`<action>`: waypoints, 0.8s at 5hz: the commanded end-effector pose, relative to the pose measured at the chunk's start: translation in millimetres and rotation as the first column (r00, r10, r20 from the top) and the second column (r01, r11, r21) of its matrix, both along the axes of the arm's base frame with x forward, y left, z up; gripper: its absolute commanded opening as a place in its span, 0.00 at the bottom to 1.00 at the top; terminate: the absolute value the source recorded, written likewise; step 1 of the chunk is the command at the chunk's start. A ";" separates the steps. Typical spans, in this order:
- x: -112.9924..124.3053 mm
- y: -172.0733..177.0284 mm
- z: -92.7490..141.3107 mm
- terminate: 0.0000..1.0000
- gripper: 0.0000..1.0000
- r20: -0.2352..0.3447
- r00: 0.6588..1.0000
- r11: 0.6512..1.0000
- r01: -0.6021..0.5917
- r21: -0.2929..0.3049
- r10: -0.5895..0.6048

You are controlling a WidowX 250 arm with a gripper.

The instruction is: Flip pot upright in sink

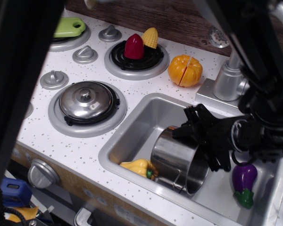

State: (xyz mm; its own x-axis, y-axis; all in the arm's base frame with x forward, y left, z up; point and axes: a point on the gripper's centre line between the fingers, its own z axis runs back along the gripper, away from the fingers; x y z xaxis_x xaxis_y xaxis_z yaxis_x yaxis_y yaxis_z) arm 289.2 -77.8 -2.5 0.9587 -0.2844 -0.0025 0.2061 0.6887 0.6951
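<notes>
The shiny steel pot [172, 157] lies tilted on its side in the grey sink [142, 123]. Its mouth faces right, towards the arm, and one loop handle shows at its lower edge. My black gripper [201, 141] sits at the pot's upper right rim. Its fingers [191, 123] straddle the rim and are spread open. The pot's inside is partly visible and its base is hidden.
A yellow pepper [137, 167] lies in the sink against the pot's left side and a purple eggplant [244, 181] lies at the right. The faucet [228, 77] stands behind. A domed lid [86, 101] sits on the near burner and an orange pumpkin [185, 69] on the counter. A dark blurred bar [19, 94] blocks the left.
</notes>
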 end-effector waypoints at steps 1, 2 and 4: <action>2.9 3.9 15.2 0.00 0.00 0.030 1.000 0.989 0.011 -0.149 -0.007; 4.0 8.9 22.4 0.00 0.00 0.019 1.000 0.966 0.023 -0.257 -0.019; 5.1 12.3 26.0 0.00 0.00 0.002 1.000 0.906 0.025 -0.422 -0.027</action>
State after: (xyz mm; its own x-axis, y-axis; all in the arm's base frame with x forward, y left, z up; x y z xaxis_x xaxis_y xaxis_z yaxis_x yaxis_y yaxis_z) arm 284.9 -64.6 -1.3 0.9558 -0.2864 0.0662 0.2488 0.9083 0.3361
